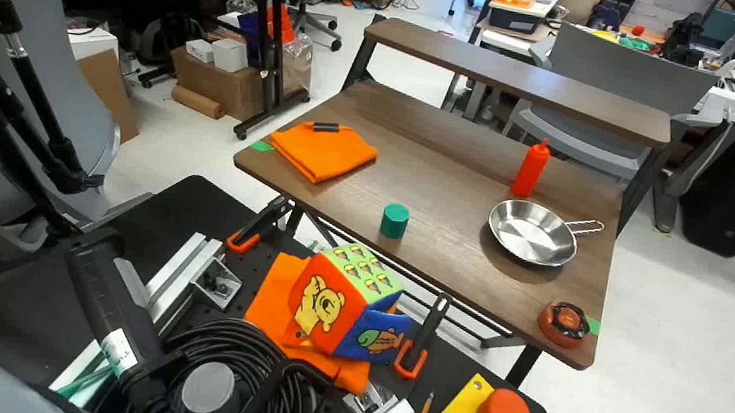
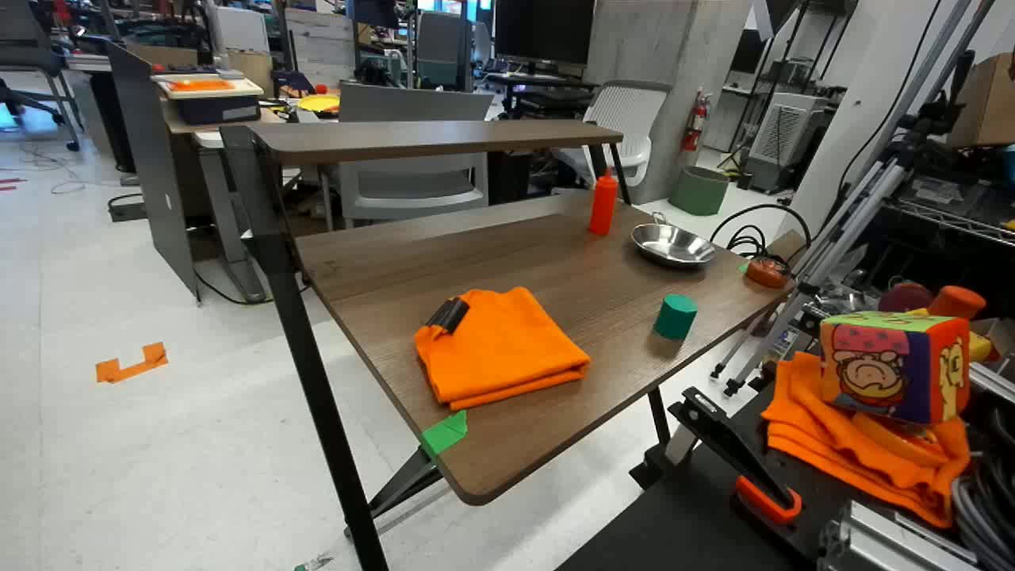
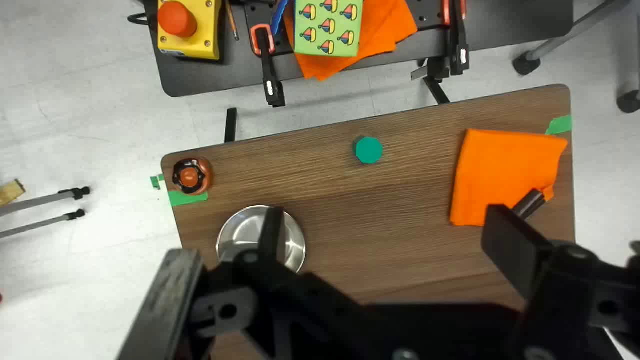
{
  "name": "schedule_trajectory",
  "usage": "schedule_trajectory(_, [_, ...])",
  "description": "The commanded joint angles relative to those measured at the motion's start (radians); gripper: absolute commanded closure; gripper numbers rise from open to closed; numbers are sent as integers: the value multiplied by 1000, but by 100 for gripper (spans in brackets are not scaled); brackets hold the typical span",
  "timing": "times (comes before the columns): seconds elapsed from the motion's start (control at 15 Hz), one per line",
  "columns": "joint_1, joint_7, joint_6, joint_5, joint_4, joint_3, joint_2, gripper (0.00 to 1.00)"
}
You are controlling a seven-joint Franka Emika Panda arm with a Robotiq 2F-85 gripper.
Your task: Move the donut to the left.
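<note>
The donut point(image 1: 563, 324) is a small orange-brown ring with dark brown wavy icing on top. It lies flat near a front corner of the brown table point(image 1: 441, 173), beside green tape. It also shows in an exterior view point(image 2: 767, 273) at the table's far right corner, and in the wrist view point(image 3: 192, 176) at the table's upper left corner. My gripper point(image 3: 385, 227) is open and empty in the wrist view, high above the table. Its fingers are wide apart, and the donut lies outside them, beyond the left finger. Neither exterior view shows the gripper.
A silver pan point(image 1: 532, 232) stands near the donut, partly behind the left finger in the wrist view. A red bottle point(image 1: 530, 169), a green block point(image 1: 394, 221) and a folded orange cloth point(image 1: 323, 152) with a black clip are on the table. A raised shelf point(image 1: 516, 77) spans one long side.
</note>
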Motion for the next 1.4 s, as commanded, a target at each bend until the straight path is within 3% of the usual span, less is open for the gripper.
schedule_trajectory(0.0, [-1, -1, -3, 0, 2, 1, 1, 0])
schedule_trajectory(0.67, [-4, -14, 8, -4, -5, -4, -3, 0])
schedule_trajectory(0.8, [-16, -10, 80, -50, -54, -6, -14, 0])
schedule_trajectory(1.0, [-49, -10, 277, -140, -166, -30, -14, 0])
schedule_trajectory(1.33, [-121, 19, 604, -200, -311, -91, 77, 0])
